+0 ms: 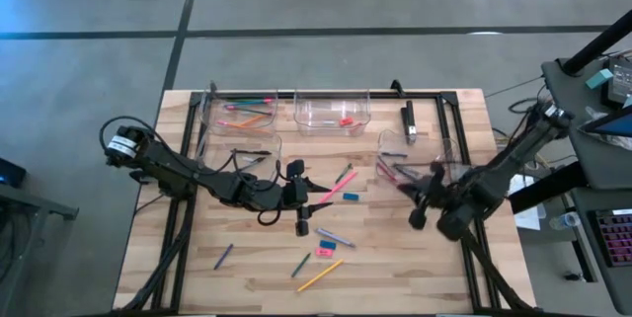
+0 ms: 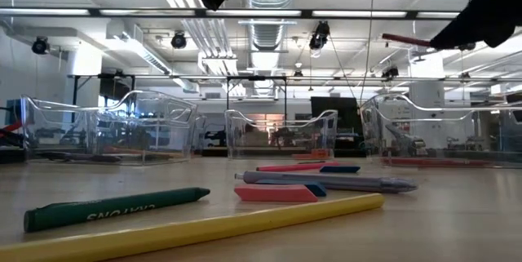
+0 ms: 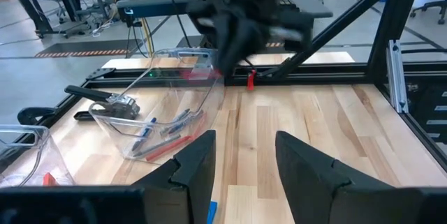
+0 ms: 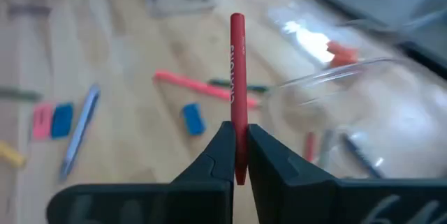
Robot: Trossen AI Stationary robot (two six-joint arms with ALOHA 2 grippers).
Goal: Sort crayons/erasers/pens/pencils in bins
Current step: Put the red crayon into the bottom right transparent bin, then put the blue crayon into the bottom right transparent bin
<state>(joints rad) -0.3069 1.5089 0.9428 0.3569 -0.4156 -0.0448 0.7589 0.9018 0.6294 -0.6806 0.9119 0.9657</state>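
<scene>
- Light wooden slatted tabletop (image 1: 247,268), framed by black rails, carrying every item below.
- Four clear plastic rectangular bins with rounded corners: one at the far left (image 1: 240,110) with pink and orange pencils inside; one at the far centre (image 1: 332,112) with a small red eraser inside; one in the left middle (image 1: 244,154); one at the right (image 1: 415,157) with sticks inside.
- Left gripper (image 3: 243,165), over the tabletop centre, jaws parted and empty.
- Right gripper (image 4: 238,155), just beside the right bin, jaws clenched on a red crayon (image 4: 238,77) that stands out past the jaw tips.
- Loose on the tabletop: long yellow pencil (image 1: 320,275), long pink pencil (image 1: 339,186), grey-blue pen (image 1: 335,237), green crayon (image 2: 114,206), blue crayon (image 1: 224,255).
- Small blocks: pink eraser (image 1: 327,246) and blue eraser (image 1: 320,255) near the yellow pencil; another blue eraser (image 1: 351,198) just beside the pink pencil.
</scene>
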